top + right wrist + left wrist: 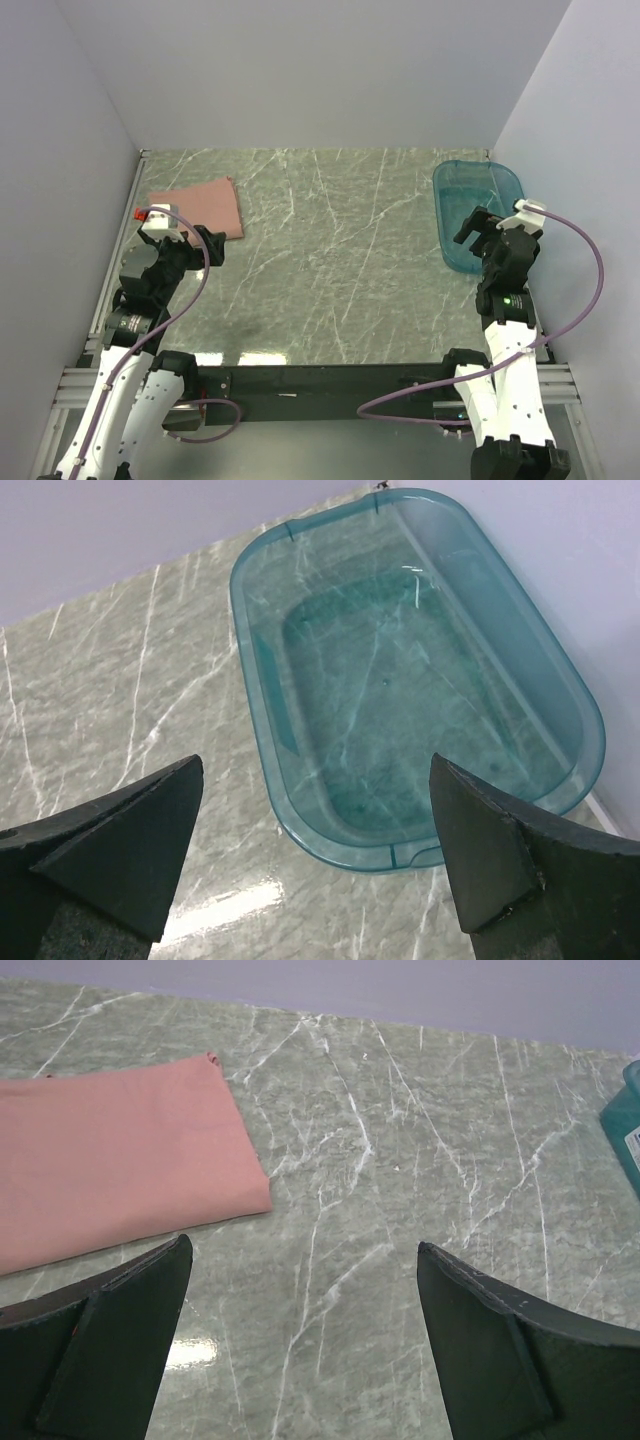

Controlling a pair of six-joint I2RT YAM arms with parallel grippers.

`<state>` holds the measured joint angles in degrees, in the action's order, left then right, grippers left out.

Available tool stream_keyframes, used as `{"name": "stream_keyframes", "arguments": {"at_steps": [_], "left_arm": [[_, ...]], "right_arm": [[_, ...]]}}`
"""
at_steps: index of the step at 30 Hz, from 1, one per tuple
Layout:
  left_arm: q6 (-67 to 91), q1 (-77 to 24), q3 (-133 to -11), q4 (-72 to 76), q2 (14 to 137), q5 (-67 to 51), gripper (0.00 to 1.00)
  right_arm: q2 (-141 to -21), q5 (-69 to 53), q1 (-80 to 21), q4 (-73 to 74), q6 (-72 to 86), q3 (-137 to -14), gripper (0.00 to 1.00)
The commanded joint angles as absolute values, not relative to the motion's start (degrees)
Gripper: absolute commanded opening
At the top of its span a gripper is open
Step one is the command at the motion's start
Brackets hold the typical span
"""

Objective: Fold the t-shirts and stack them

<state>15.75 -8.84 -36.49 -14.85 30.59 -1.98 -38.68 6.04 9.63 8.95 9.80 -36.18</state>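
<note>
A dusty-pink t-shirt lies folded into a flat rectangle at the back left of the marble table; its print is not visible. In the left wrist view the folded t-shirt fills the upper left, just beyond the left finger. My left gripper hovers at the shirt's near right corner, open with nothing between its fingers. My right gripper hangs open over the near edge of the teal tub, also holding nothing; its midpoint is above the tub's near rim.
A translucent teal plastic tub stands at the back right, nothing inside it. Grey walls close in the table on the left, back and right. The marble table spreads between the two arms.
</note>
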Motion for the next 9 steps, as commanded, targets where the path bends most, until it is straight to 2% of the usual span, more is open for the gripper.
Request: {"name": "stream_keyframes", "arguments": {"at_steps": [1,9], "left_arm": [[15.56,-9.05,-36.74,-13.71,30.41,-1.14,0.99],[15.65,-9.05,-36.91,-14.15,30.67,-1.14,0.99]], "right_arm": [[-37.44,7.73,10.19,6.15,10.28,-36.30,1.00],[-37.53,6.60,10.20,5.89,7.40,-37.08,1.00]]}}
